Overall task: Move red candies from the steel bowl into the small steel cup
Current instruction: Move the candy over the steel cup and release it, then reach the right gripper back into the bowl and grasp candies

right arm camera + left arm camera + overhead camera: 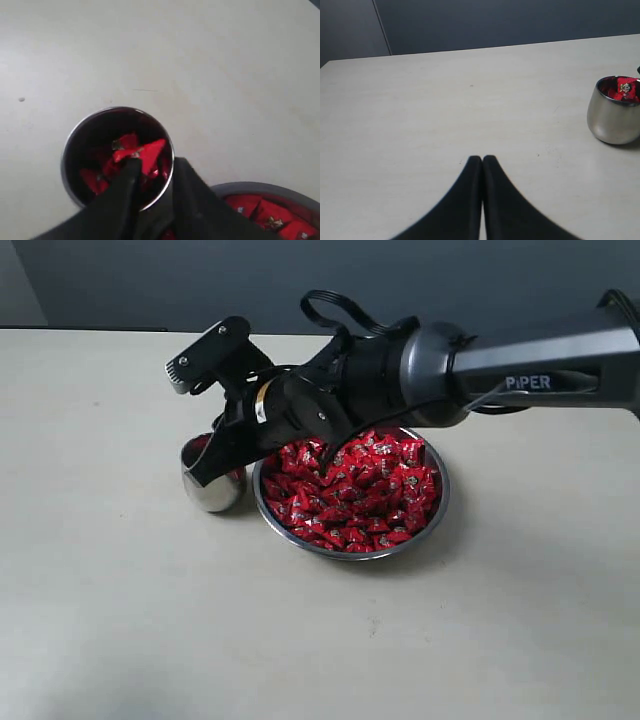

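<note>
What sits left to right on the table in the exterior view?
small steel cup → steel bowl holding the red candies. The right gripper overlaps the cup, so it is left out.

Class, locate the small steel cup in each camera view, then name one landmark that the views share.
Exterior view: small steel cup left of centre, beside the left rim of the steel bowl.
Left wrist view: at the picture's right edge, standing upright.
Right wrist view: lower left of the picture, seen from above.
Shared landmark: the red candies inside the cup.
</note>
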Robot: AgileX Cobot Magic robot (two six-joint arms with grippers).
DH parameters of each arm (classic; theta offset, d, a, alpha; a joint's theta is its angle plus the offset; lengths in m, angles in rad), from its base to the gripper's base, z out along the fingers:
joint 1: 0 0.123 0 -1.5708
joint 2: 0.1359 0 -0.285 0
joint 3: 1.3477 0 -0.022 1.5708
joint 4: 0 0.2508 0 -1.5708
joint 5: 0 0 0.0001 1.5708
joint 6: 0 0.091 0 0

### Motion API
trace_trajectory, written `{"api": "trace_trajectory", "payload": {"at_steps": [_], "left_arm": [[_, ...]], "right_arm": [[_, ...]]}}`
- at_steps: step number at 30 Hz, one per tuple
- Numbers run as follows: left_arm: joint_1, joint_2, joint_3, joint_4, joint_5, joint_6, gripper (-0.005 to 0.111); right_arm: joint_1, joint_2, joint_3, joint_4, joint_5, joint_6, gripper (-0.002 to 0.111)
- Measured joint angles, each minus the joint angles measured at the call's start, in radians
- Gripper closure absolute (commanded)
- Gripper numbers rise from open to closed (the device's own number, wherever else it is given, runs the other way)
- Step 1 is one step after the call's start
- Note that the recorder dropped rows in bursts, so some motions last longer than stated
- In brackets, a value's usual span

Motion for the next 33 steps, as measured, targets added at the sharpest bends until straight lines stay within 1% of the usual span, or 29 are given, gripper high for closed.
{"api": "trace_trajectory", "payload": {"at_steps": [1,5,8,15,18,24,29,33], "left_arm": [[0.0,0.0,0.0,0.0,0.0,0.0,0.106],[0.0,0.0,0.0,0.0,0.0,0.0,0.106],[0.0,0.0,0.0,0.0,0.0,0.0,0.106],[0.0,0.0,0.0,0.0,0.0,0.0,0.106],[0.0,0.0,0.0,0.0,0.0,0.0,0.106],[0.0,0.0,0.0,0.0,0.0,0.0,0.106],[0.0,0.0,0.0,0.0,0.0,0.0,0.106],[0.0,0.0,0.0,0.0,0.0,0.0,0.106]], "right_arm": [[0.0,0.0,0.0,0.0,0.0,0.0,0.062],[-0.003,-0.002,0.0,0.0,0.011,0.0,0.062],[-0.019,-0.022,0.0,0.002,0.058,0.0,0.062],[-0.115,-0.074,-0.002,0.002,0.203,0.067,0.062],[-0.158,-0.074,0.002,0.002,0.228,0.081,0.062],[-0.202,-0.062,0.044,0.004,0.199,0.106,0.062],[-0.206,-0.016,0.049,0.038,0.15,0.11,0.062],[-0.206,0.016,0.049,0.092,0.077,0.113,0.062]]}}
